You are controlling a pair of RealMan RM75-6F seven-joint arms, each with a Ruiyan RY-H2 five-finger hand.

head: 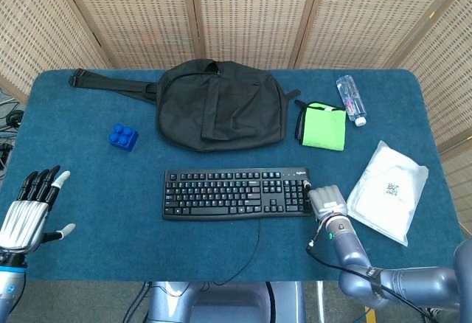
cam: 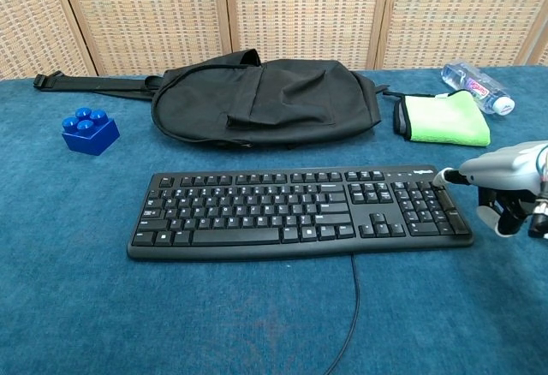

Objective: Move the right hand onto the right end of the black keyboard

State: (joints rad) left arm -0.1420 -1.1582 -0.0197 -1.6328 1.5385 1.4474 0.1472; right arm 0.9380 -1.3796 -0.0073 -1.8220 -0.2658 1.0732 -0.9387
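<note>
The blue-carpeted table (head: 88, 190) carries a black fabric sling bag (head: 217, 113) at 12 o'clock of the flat black keyboard (head: 236, 194). At the keyboard's 3 o'clock end hovers the right hand (head: 327, 203), whether its fingers are curled or spread unclear. The left hand (head: 26, 216), fingers spread and empty, sits at 9 o'clock.

The right hand (head: 327, 202) sits at the right end of the black keyboard (head: 236, 194), fingers curled toward its edge. A white pouch (head: 388, 191) lies just right of it, a green cloth (head: 323, 127) beyond.
</note>
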